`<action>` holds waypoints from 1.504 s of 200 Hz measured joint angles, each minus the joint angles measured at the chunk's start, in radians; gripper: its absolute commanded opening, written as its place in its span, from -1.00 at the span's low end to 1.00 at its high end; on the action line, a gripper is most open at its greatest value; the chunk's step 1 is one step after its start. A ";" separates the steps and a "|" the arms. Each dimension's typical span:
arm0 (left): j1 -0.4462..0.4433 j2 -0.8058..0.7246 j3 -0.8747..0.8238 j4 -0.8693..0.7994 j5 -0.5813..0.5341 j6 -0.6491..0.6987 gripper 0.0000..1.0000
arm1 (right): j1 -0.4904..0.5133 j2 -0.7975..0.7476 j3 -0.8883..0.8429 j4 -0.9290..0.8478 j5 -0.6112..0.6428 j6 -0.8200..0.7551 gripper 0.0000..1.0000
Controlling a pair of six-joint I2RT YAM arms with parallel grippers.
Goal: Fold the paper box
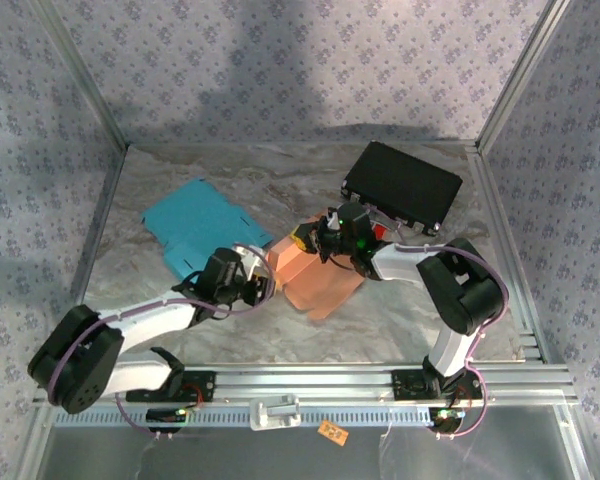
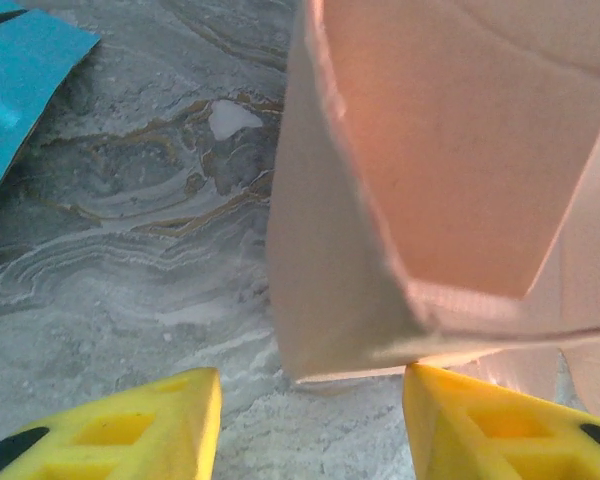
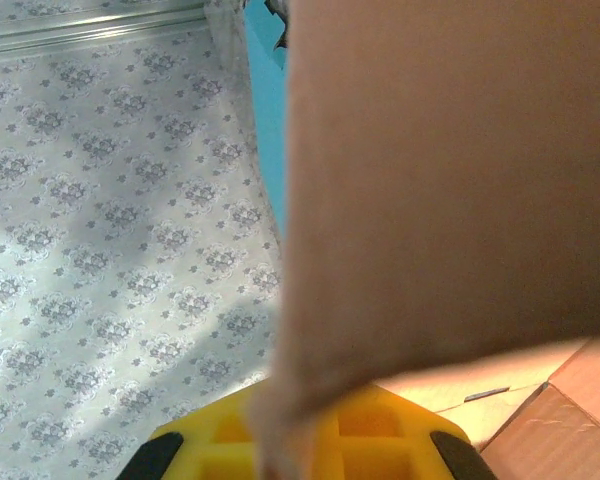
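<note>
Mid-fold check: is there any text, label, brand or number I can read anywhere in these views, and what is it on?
No text is readable in these views.
The orange tag by the front rail: any print on it is too small to read.
The paper box, blue sheet and black case: no lettering visible.
</note>
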 measured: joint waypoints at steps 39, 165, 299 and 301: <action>-0.032 0.038 0.031 0.040 -0.068 0.006 -0.11 | 0.010 0.034 -0.007 0.070 0.000 0.006 -1.00; -0.077 0.132 0.040 0.124 -0.157 -0.063 -0.15 | 0.016 0.082 -0.061 0.237 0.003 0.028 -1.00; -0.082 0.083 0.011 0.179 -0.134 -0.109 -0.30 | -0.005 0.100 -0.058 0.266 -0.009 0.034 -1.00; -0.082 0.083 0.011 0.180 -0.132 -0.106 -0.30 | -0.005 0.100 -0.058 0.266 -0.010 0.034 -1.00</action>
